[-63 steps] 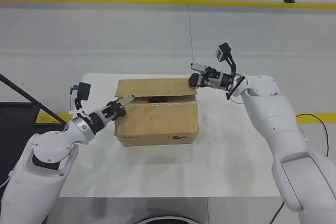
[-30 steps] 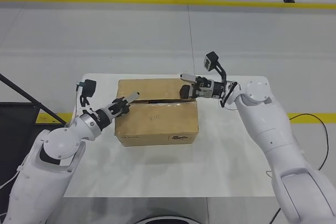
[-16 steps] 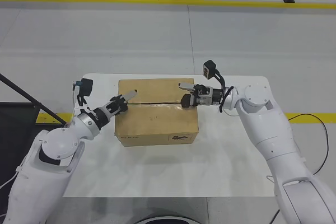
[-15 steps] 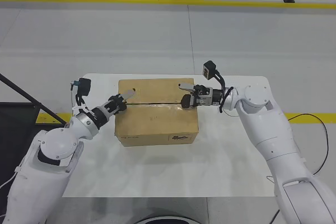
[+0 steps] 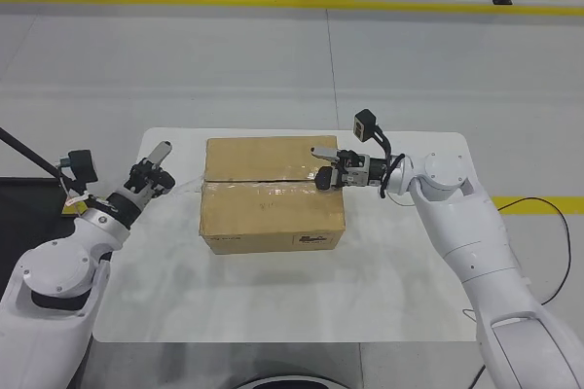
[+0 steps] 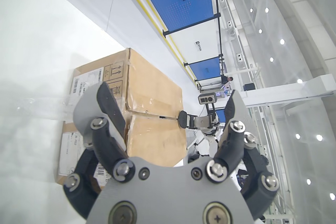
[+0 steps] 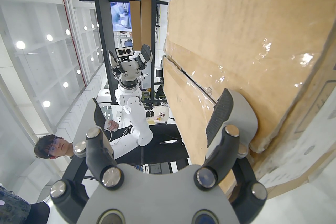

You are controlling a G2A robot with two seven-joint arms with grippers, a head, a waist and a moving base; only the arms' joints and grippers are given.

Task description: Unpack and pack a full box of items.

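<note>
A brown cardboard box (image 5: 273,199) sits on the white surface (image 5: 389,282), a little toward 12 o'clock from its middle, with both top flaps folded down flat. The seam (image 5: 263,179) between the flaps runs across the top from 9 o'clock to 3 o'clock, and glossy clear tape shines along it. A small printed label (image 5: 312,238) sits on the box's 6 o'clock face near the 3 o'clock corner, and more white labels cover the 9 o'clock end. The right arm (image 5: 457,214) comes in from 3 o'clock, and the right jaws hang over the 3 o'clock end of the box top, right by the end of the seam. They are spread wide with nothing between them. One finger (image 7: 231,114) lies close against the cardboard beside the seam, though it is not possible to tell whether it presses on it, and the other finger stands clear of the box. The left arm (image 5: 68,263) lies at 9 o'clock, and the left jaws point past the 12 o'clock corner of the box's 9 o'clock end from near the surface's edge, apart from the cardboard. They too gape wide and empty. A pale clear strip, seemingly tape, stretches over the surface from that end of the seam toward the left jaws.
</note>
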